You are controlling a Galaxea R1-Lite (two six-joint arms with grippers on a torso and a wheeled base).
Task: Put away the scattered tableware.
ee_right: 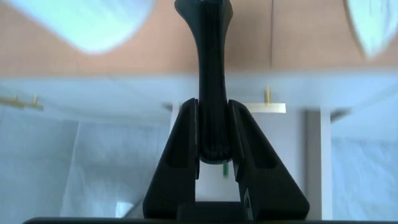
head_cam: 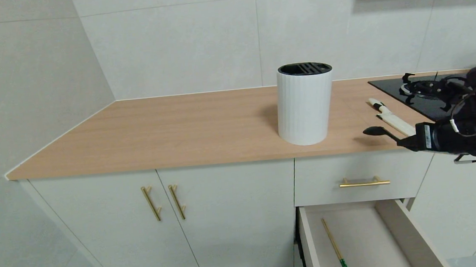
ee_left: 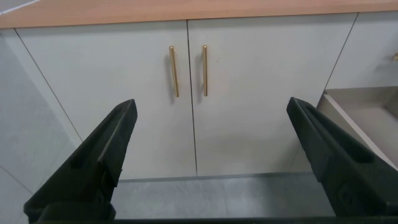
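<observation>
My right gripper (head_cam: 408, 141) hangs at the counter's front right edge, shut on the handle of a black spoon (head_cam: 374, 131) whose bowl points left over the counter. In the right wrist view the fingers (ee_right: 180, 134) clamp the black spoon (ee_right: 210, 56) upright between them. A white knife (head_cam: 389, 117) lies on the counter just behind it. The white ribbed utensil holder (head_cam: 305, 105) with a black slotted top stands upright to the left. Below, an open drawer (head_cam: 308, 242) holds green-tipped chopsticks (head_cam: 335, 249). My left gripper (ee_left: 211, 155) is open, low in front of the cabinet doors.
A black cooktop (head_cam: 408, 90) with a burner grate sits at the back right of the wooden counter (head_cam: 178, 129). Two cabinet doors with gold handles (head_cam: 165, 202) are under the counter's left part. A closed drawer with a gold handle (head_cam: 364, 181) sits above the open one.
</observation>
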